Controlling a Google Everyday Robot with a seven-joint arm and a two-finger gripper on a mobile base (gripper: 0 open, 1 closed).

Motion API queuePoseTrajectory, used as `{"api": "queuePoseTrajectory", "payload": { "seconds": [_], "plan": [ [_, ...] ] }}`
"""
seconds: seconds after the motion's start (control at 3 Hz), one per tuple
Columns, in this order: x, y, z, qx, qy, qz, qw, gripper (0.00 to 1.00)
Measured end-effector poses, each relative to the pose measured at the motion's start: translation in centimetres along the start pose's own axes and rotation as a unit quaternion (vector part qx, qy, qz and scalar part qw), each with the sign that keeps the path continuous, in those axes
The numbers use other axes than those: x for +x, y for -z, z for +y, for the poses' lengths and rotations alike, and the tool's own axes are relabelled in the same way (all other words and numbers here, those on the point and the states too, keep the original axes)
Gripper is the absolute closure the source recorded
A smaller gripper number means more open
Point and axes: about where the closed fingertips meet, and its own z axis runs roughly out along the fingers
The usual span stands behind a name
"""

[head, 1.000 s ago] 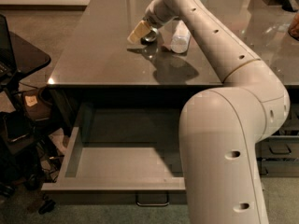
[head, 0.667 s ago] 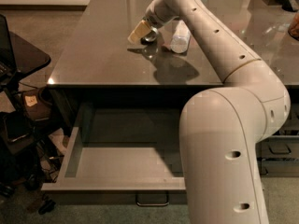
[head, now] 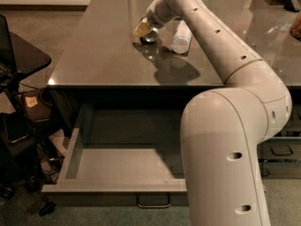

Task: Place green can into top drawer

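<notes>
Grey countertop (head: 94,55) spans the scene above the pulled-out, empty top drawer (head: 117,185), and toward its far side the gripper (head: 142,29) sits against the green can (head: 150,36), its hold impossible to tell, a white bottle (head: 181,37) lying just right.

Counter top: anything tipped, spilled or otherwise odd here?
Only the white bottle stands out: it seems to lie on its side on the counter, beside the green can, where the pincer is. No spill shows.
</notes>
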Motion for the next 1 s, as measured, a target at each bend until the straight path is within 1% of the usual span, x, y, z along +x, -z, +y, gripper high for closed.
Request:
{"api": "queuePoseTrajectory", "payload": {
  "seconds": [0.67,1.0],
  "plan": [
    [0.0,0.0,0.0,0.0,0.0,0.0,1.0,0.88],
    [0.0,-0.01,0.01,0.0,0.0,0.0,1.0,1.0]
  ]
}}
